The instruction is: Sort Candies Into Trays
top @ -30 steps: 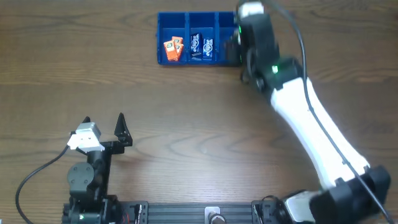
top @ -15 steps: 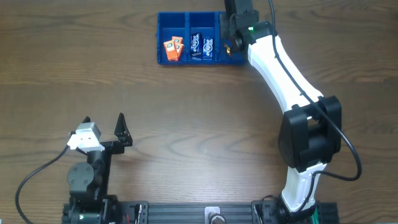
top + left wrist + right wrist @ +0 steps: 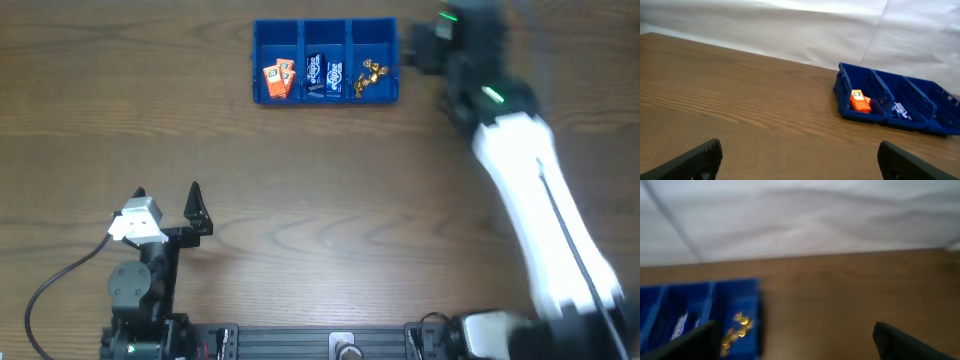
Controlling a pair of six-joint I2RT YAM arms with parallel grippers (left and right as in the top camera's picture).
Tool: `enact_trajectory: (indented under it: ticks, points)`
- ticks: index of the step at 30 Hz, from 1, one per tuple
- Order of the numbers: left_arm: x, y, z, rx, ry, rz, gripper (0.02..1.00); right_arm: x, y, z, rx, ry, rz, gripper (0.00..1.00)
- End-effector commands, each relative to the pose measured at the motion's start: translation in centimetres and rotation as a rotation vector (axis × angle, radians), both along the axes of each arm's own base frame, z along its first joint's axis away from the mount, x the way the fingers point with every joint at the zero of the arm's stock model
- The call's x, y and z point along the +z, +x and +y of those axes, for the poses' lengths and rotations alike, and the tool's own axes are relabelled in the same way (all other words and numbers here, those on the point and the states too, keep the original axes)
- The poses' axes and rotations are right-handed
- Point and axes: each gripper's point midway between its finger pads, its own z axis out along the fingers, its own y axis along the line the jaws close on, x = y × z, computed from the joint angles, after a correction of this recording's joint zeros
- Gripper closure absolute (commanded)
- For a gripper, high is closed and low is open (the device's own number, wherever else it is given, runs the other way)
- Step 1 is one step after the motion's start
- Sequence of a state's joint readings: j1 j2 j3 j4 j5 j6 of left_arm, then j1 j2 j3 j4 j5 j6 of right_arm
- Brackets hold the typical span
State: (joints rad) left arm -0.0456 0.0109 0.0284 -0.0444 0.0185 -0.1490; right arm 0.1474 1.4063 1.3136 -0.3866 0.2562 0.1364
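1. Left hand [image 3: 168, 203] released, empty, well apart from candies on brown wooden counter [image 3: 330, 200].
2. Blue plastic three-compartment tray [image 3: 325, 22]: orange wrapped candies [image 3: 278, 77] left, blue-wrapped candies [image 3: 327, 75] middle, small gold candies [image 3: 366, 78] right. Likely light with slippery wrappers; pinch across body.
3. Right hand [image 3: 796, 327] released, empty, beside tray.

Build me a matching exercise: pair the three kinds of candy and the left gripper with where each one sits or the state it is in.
Things:
1. orange-wrapped candies
2. blue-wrapped candies
3. gold-wrapped candies
4. left gripper

Places or states:
A. right compartment of the blue plastic tray
B. open, above the bare wooden table, apart from the tray
C. left compartment
D. middle compartment

Pairs: 1-C, 2-D, 3-A, 4-B.
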Motion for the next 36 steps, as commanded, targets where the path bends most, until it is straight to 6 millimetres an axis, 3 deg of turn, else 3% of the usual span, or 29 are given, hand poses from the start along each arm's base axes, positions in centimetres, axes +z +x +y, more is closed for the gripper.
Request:
enact_trajectory:
  ticks: [1, 4, 6, 10, 20, 36]
  points:
    - [-1.8, -0.1, 0.4, 0.018, 0.018, 0.051, 0.020, -0.9, -9.6, -1.5, 0.054, -0.051, -0.111, 0.001]
    - [-1.8, -0.1, 0.4, 0.018, 0.018, 0.051, 0.020, -3.8, -15.2, 0.0, 0.170, 0.004, -0.194, 0.003]
    - [-1.8, -0.1, 0.4, 0.018, 0.018, 0.051, 0.020, -5.6, -18.1, -0.4, 0.171, 0.009, -0.271, 0.003]
    - [-1.8, -0.1, 0.4, 0.018, 0.018, 0.051, 0.023, -8.0, -21.4, -1.0, 0.162, 0.020, -0.399, 0.003]
    - [-1.8, -0.1, 0.4, 0.018, 0.018, 0.051, 0.020, -14.2, -19.5, -1.8, 0.150, 0.028, -0.398, 0.003]
    - [-1.8, -0.1, 0.4, 0.018, 0.018, 0.051, 0.020, -14.3, -19.5, -1.5, 0.162, 0.032, -0.391, 0.003]
